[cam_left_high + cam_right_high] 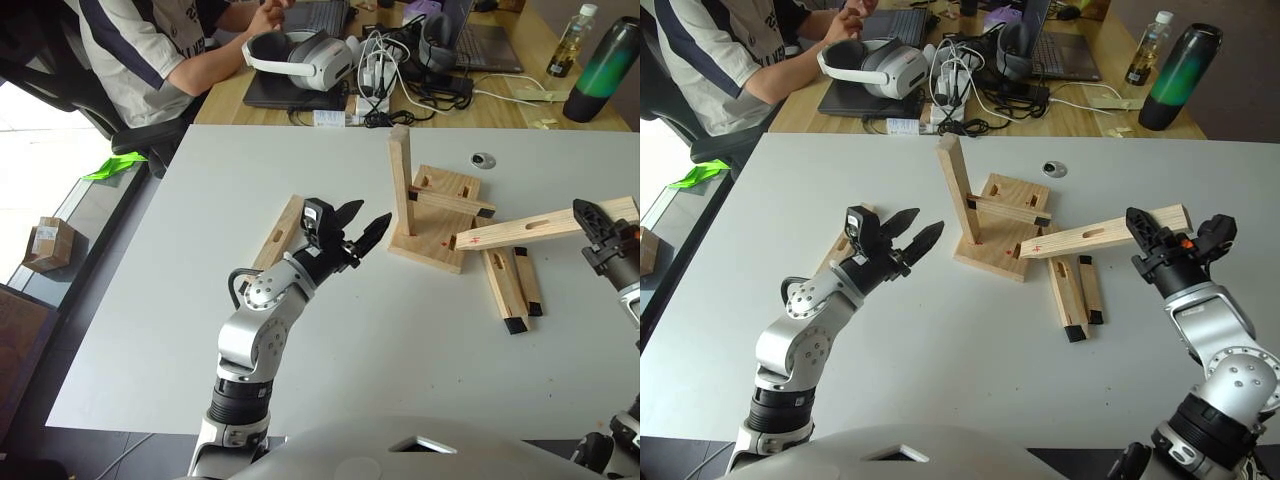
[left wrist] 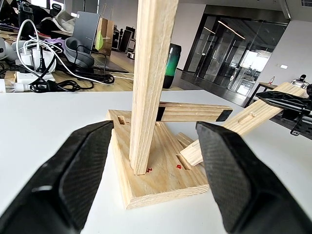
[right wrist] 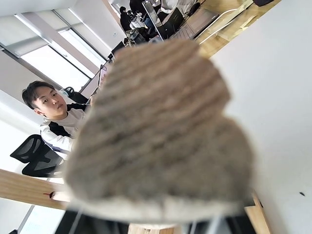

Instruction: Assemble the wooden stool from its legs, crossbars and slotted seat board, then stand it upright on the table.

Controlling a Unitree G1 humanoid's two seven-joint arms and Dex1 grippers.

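Leg fitting is judged in hand: 1 upright leg (image 1: 960, 190) is seated in the seat board (image 1: 1002, 240), mid-table; a 2nd leg (image 1: 1090, 238) is clamped by the right gripper (image 1: 1178, 228), the left gripper (image 1: 904, 231) spread. Its free end must be slotted next.

The seat board (image 1: 440, 225), the upright leg (image 1: 401, 175), the crossbar (image 1: 452, 204), the slanted leg (image 1: 530, 230) and the loose legs (image 1: 506, 285) are pale, unvarnished wood with fine straight grain, sanded smooth and matt. The slanted leg's cut end shows rough end grain, and several tips carry a black coating. The desk (image 1: 180, 330) is smooth, matt light grey. The left pincer (image 1: 375, 211) has matt black, plastic-looking fingers (image 2: 73, 180) with finely ribbed faces
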